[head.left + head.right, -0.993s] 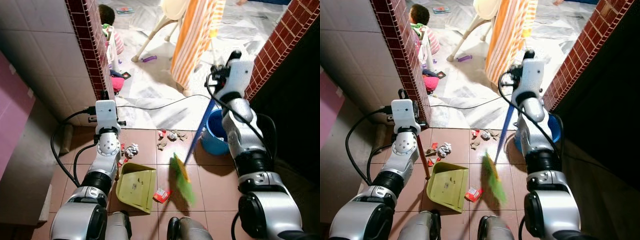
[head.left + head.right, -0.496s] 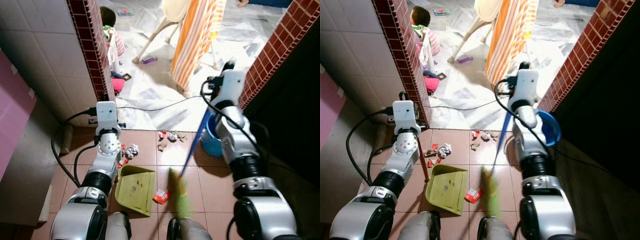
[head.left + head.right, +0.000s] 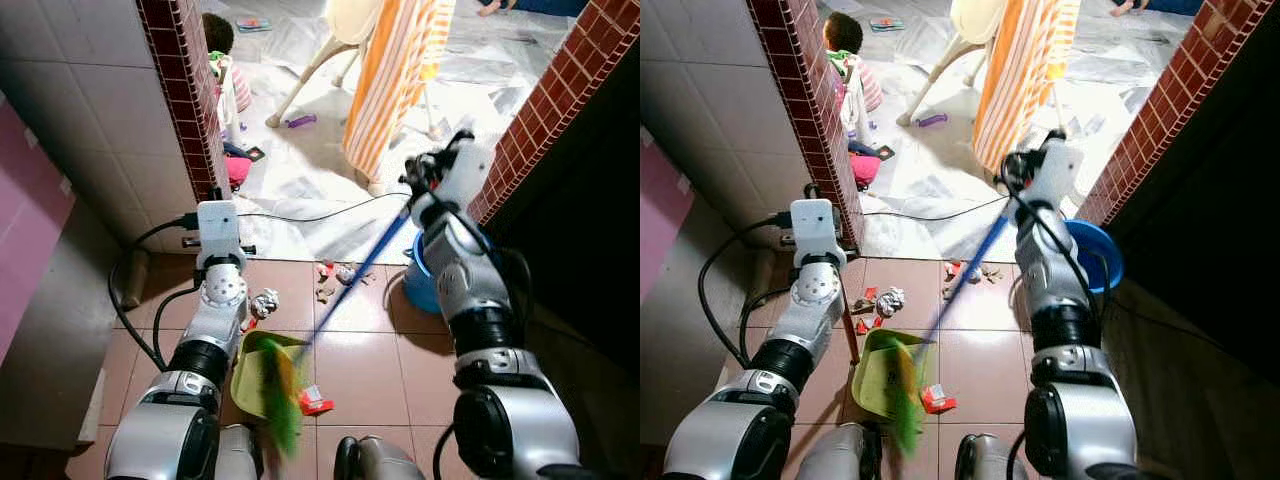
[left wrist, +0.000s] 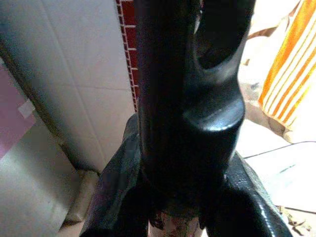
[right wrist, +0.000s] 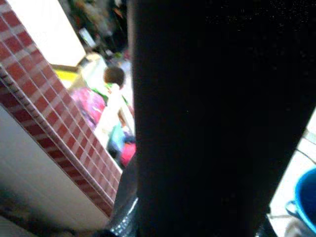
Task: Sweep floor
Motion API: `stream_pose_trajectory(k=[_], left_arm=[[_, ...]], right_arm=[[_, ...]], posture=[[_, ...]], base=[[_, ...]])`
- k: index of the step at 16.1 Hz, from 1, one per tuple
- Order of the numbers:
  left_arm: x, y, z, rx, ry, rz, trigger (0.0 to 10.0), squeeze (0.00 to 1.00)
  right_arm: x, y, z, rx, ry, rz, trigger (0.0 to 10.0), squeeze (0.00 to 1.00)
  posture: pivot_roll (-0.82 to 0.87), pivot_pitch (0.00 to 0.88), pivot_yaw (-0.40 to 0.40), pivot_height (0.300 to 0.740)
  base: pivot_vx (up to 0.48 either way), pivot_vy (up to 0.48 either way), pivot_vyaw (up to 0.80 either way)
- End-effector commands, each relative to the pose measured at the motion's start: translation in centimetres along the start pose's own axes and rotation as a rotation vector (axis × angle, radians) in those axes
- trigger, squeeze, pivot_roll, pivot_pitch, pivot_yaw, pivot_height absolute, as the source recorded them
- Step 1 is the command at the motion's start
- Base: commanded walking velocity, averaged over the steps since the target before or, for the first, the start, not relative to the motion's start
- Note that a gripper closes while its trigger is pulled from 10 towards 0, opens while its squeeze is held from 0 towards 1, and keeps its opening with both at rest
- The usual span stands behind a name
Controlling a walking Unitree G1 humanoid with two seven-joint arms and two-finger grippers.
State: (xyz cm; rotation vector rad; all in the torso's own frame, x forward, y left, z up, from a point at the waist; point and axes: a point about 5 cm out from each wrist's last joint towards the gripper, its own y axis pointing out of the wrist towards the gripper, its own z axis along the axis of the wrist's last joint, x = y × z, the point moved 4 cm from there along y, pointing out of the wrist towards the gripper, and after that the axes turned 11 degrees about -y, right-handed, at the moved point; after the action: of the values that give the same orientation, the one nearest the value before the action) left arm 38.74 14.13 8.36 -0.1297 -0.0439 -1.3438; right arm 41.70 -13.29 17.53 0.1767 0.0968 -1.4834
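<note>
A broom with a blue handle [image 3: 355, 272] slants across the tiled floor. Its blurred green bristles [image 3: 277, 385] are over the yellow-green dustpan [image 3: 250, 372]. My right gripper [image 3: 420, 186] is shut on the top of the broom handle, up near the brick pillar. My left gripper [image 3: 816, 200] is shut on the dustpan's thin red handle [image 3: 848, 322], which stands upright beside the left wall. A red wrapper [image 3: 314, 403] lies just right of the dustpan. Crumpled paper [image 3: 265, 300] and several scraps [image 3: 338, 272] lie farther out on the tiles.
A blue bucket [image 3: 1095, 255] stands behind my right arm. Brick walls [image 3: 185, 90] flank the opening. A black cable [image 3: 310, 215] crosses the pale floor beyond. A child [image 3: 218, 45] sits at the back left, near a white chair [image 3: 335, 45] and an orange striped cloth [image 3: 395, 70].
The broom head has swung left, from right of the red wrapper to over the dustpan. My right gripper tilted the handle with it. The left arm and dustpan stayed put.
</note>
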Motion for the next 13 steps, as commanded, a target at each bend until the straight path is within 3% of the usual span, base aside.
stream_pose_trajectory(k=[1, 3, 5, 6, 7, 10, 13], left_arm=[[-0.9, -1.1, -3.8, -0.165, 0.006, 0.036, 10.0, 0.0], [-1.0, -0.8, -2.5, -0.097, 0.017, 0.048, 10.0, 0.0], [-1.6, -0.2, 0.6, 0.066, 0.032, 0.081, 10.0, 0.0], [-1.5, -0.1, 1.3, 0.1, 0.041, 0.077, 10.0, 0.0], [-1.8, 0.1, 3.5, 0.206, 0.013, 0.099, 10.0, 0.0], [-2.6, 0.3, 6.4, 0.312, -0.071, 0.155, 10.0, 0.0], [-2.5, 0.5, 8.4, 0.372, -0.102, 0.154, 10.0, 0.0]], right_arm=[[-0.7, 0.4, 2.7, 0.087, 0.046, 0.034, 10.0, 0.0], [-1.0, 0.5, 4.2, 0.15, -0.049, 0.067, 10.0, 0.0], [-1.1, 0.3, 4.9, 0.19, -0.167, 0.084, 10.0, 0.0], [-1.0, 0.2, 4.8, 0.189, -0.173, 0.084, 10.0, 0.0], [-0.7, 0.1, 4.2, 0.174, -0.196, 0.075, 10.0, 0.0], [-0.9, -0.2, 3.5, 0.17, -0.231, 0.074, 10.0, 0.0], [-1.3, -0.4, 3.5, 0.189, -0.276, 0.085, 10.0, 0.0]], posture=[[-0.01, 0.102, -0.059, 0.74], [-0.01, 0.102, -0.059, 0.74], [-0.02, 0.102, -0.059, 0.74], [-0.02, 0.102, -0.059, 0.74], [-0.01, 0.102, -0.062, 0.74], [-0.01, 0.103, -0.061, 0.74], [-0.01, 0.102, -0.058, 0.74]], base=[[0.0, 0.0, 0.0], [0.0, 0.0, 0.0], [0.0, 0.0, 0.0], [0.0, 0.0, 0.0], [0.0, 0.0, 0.0], [0.0, 0.0, 0.0], [0.0, 0.0, 0.0]])
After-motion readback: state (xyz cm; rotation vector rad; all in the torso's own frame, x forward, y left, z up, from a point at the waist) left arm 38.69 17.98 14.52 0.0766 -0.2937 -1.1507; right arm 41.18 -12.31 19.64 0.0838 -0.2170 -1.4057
